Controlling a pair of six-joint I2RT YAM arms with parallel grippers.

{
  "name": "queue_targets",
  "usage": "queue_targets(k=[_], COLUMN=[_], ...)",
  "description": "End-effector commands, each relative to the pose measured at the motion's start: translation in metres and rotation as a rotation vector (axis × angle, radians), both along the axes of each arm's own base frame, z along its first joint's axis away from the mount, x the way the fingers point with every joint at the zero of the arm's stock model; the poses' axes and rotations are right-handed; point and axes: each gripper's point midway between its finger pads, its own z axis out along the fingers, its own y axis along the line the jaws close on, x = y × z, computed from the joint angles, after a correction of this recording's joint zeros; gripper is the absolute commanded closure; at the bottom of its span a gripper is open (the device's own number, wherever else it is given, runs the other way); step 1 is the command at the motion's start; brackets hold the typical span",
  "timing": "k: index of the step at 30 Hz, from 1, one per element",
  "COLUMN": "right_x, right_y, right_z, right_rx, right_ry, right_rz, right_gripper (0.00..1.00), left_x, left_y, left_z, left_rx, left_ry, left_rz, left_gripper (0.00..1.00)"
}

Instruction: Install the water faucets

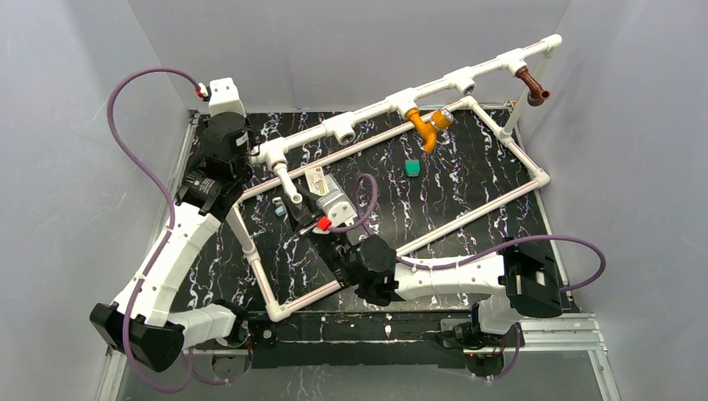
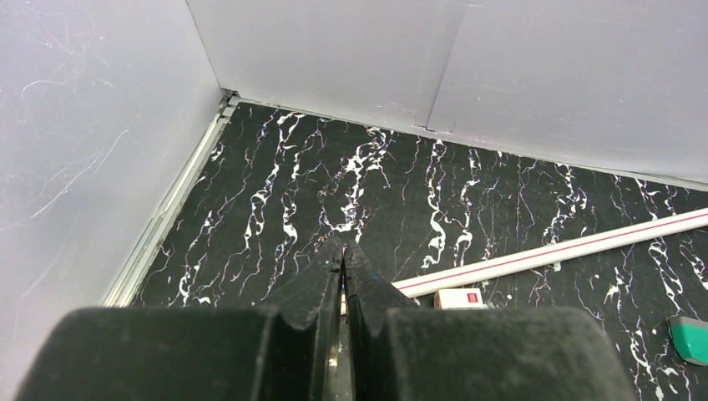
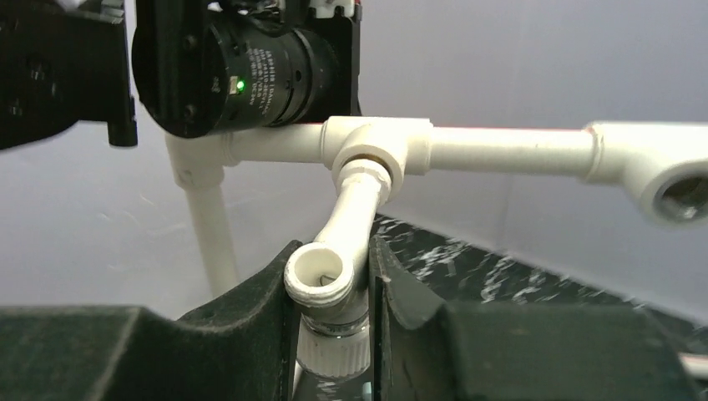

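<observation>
The white faucet [image 1: 289, 181] hangs from the leftmost T-fitting [image 3: 377, 147] of the white pipe frame [image 1: 376, 107]. My right gripper [image 1: 302, 206] is shut on it; in the right wrist view the fingers [image 3: 392, 288] clamp its body by the open spout. The orange faucet [image 1: 429, 125] sits in a middle T-fitting. The reddish-brown faucet [image 1: 532, 85] sits in the fitting at the far right end. My left gripper [image 1: 249, 157] is at the frame's left end, its jaws shut with nothing visible between them [image 2: 342, 251].
A small teal piece [image 1: 412, 167] lies on the black marbled table inside the frame's floor rectangle [image 1: 392, 242]; it also shows in the left wrist view [image 2: 690, 338]. Grey walls stand close on the left, back and right. The left arm's body [image 3: 225, 67] hangs just above the top pipe.
</observation>
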Motion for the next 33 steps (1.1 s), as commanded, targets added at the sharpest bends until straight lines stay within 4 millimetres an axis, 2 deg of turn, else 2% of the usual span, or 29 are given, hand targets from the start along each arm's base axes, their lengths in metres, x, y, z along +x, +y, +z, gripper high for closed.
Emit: queue_targets(k=[1, 4, 11, 16, 19, 23, 29, 33], right_x=[-0.017, -0.023, -0.023, -0.023, -0.022, -0.021, -0.024, -0.024], right_y=[-0.012, -0.014, -0.025, -0.027, -0.029, -0.036, -0.036, -0.032], right_z=[0.053, 0.063, 0.072, 0.066, 0.064, 0.068, 0.068, 0.057], right_rx=[0.59, 0.726, 1.024, 1.18, 1.234, 1.298, 1.26, 1.223], right_ry=[0.277, 0.367, 0.62, 0.846, 0.926, 0.948, 0.957, 0.97], right_rz=[0.244, 0.33, 0.446, 0.502, 0.525, 0.579, 0.577, 0.561], right_gripper=[0.99, 0.99, 0.99, 0.99, 0.99, 0.99, 0.99, 0.77], left_x=[-0.062, -0.061, -0.061, -0.06, -0.06, -0.061, -0.061, -0.062], left_y=[-0.008, -0.008, -0.007, -0.007, -0.007, -0.007, -0.006, -0.006], left_z=[-0.16, -0.16, -0.161, -0.16, -0.161, -0.161, -0.162, -0.163], left_rx=[0.215, 0.217, 0.222, 0.224, 0.224, 0.223, 0.224, 0.225], left_ry=[0.612, 0.617, 0.621, 0.621, 0.623, 0.622, 0.624, 0.626], left_rz=[-0.135, -0.133, -0.127, -0.127, -0.128, -0.128, -0.126, -0.126], left_gripper=[0.96, 0.96, 0.97, 0.97, 0.97, 0.97, 0.97, 0.97])
